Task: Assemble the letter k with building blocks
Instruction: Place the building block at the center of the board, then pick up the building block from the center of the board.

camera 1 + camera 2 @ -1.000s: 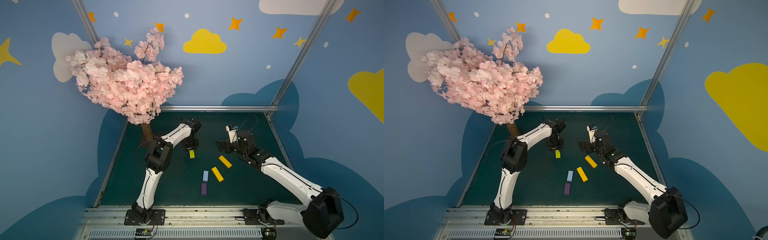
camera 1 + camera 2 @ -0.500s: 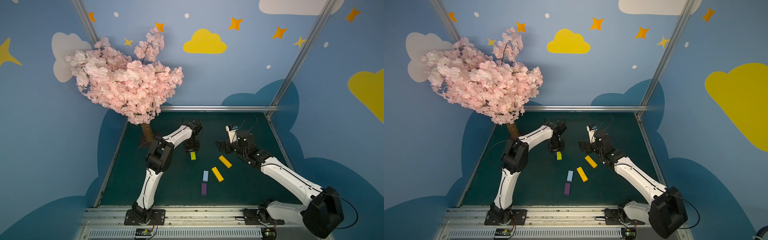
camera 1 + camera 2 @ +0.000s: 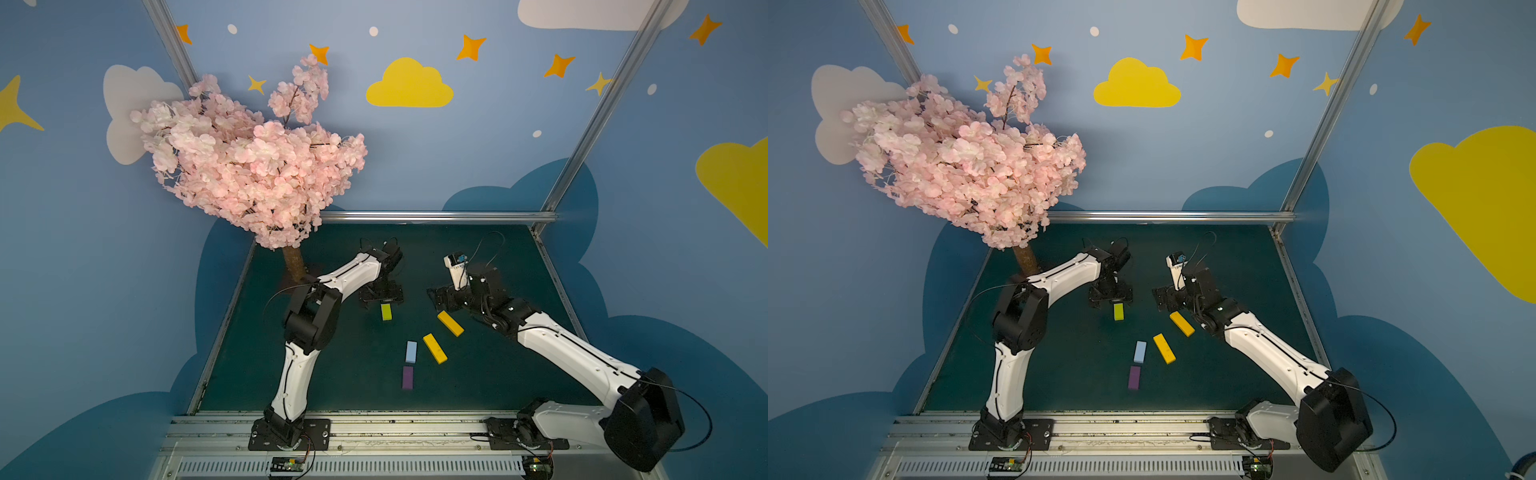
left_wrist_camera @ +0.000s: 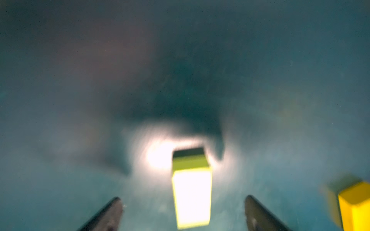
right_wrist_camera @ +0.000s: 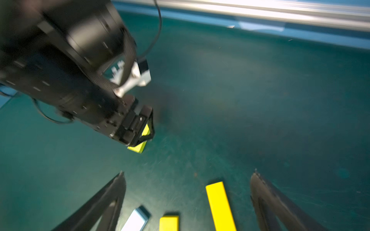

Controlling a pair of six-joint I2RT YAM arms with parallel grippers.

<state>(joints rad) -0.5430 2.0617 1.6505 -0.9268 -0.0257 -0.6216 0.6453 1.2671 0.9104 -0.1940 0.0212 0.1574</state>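
Light-blue short flat block (image 3: 411, 351): reference piece, flat on dark green mat (image 3: 498, 374).
Purple short flat block (image 3: 408, 377): just off its near end, in line.
Orange-yellow long flat block (image 3: 434, 348): just beside its right, angled.
Second orange-yellow block (image 3: 450, 323): farther right and back.
Lime-green short flat block (image 3: 386, 311): well beyond its far end.
Left gripper (image 3: 383, 304): fingers apart, straddling lime-green block, not clamped.
Right gripper (image 5: 188, 173): fingers wide apart, empty.

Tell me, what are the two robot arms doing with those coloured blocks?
They are building a letter K from flat blocks on the dark green mat. The left gripper is open above the short lime-green block, which lies loose. The right gripper hovers open by one long orange-yellow block. The light blue block and the purple block lie in a line, the other orange-yellow block beside them.
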